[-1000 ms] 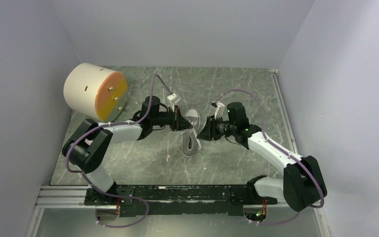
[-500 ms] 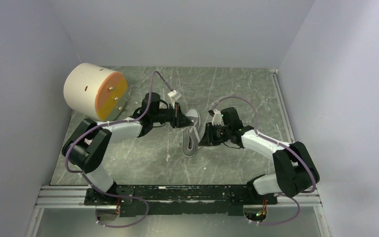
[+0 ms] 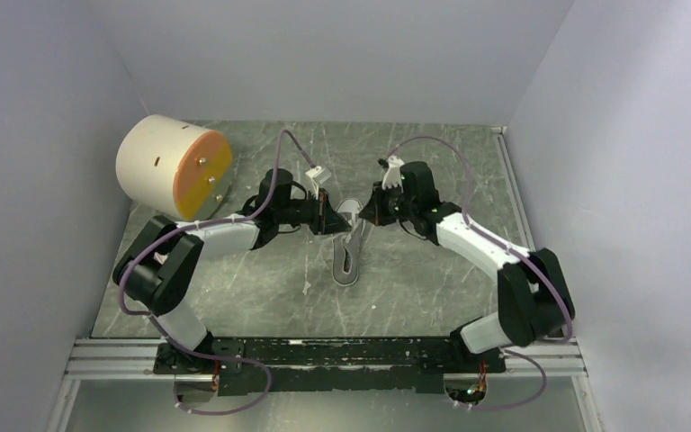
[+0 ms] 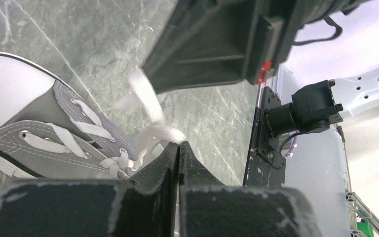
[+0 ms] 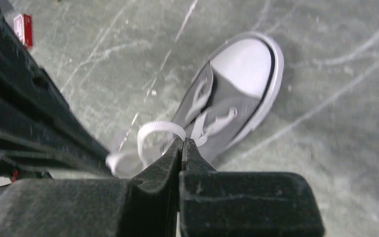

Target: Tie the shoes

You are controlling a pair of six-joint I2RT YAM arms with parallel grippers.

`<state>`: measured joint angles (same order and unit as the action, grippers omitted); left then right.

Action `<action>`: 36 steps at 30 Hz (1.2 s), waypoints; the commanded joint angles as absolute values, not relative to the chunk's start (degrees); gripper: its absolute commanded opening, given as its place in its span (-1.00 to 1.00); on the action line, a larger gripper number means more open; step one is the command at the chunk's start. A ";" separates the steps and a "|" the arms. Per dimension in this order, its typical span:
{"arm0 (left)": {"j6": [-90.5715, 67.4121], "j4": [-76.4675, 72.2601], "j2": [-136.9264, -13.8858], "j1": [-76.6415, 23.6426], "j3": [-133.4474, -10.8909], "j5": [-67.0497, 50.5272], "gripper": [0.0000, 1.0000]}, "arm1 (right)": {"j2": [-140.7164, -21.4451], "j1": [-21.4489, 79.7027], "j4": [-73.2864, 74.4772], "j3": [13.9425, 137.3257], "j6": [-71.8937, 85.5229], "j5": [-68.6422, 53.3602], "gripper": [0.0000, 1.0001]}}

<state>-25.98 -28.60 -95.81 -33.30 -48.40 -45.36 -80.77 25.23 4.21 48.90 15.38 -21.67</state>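
Note:
The grey shoe lies mid-table, its white toe cap toward the far side and its white laces loose. In the left wrist view the shoe fills the lower left. My left gripper is shut, and a white lace loop ends at its tips. My right gripper is also shut, pinching another lace loop. From above, the left gripper and the right gripper face each other over the shoe's far half, a short gap apart.
A big white cylinder with an orange face lies at the far left of the table. Grey walls close in on the left, right and far sides. The arm bases stand on a black rail at the near edge.
The right gripper has shut on a lace loop, then moved from beside the shoe's middle toward the far side. The left gripper has stayed shut and barely moved.

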 commanded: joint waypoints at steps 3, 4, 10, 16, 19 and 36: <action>-25.66 -27.61 -95.27 -32.78 -49.83 -46.61 -0.90 | -91.99 25.59 -6.02 55.81 16.08 -31.54 -1.00; -25.59 -27.52 -95.15 -32.78 -49.76 -46.50 -0.90 | -93.78 25.71 -7.29 56.83 17.33 -34.31 -1.00; -25.89 -27.15 -95.05 -32.75 -49.27 -45.65 -0.90 | -100.48 27.16 -11.55 59.76 23.18 -45.52 -1.00; -27.07 -27.80 -94.01 -32.73 -48.03 -44.48 -0.90 | -105.41 28.23 -3.95 61.13 22.42 -48.21 -0.61; -27.22 -26.85 -94.03 -32.78 -48.12 -44.20 -0.90 | -103.69 27.75 1.91 62.63 21.56 -43.36 -0.16; -26.24 -16.62 -95.19 -32.48 -52.42 -41.72 -0.91 | -92.39 21.70 20.53 57.23 15.15 -32.56 0.33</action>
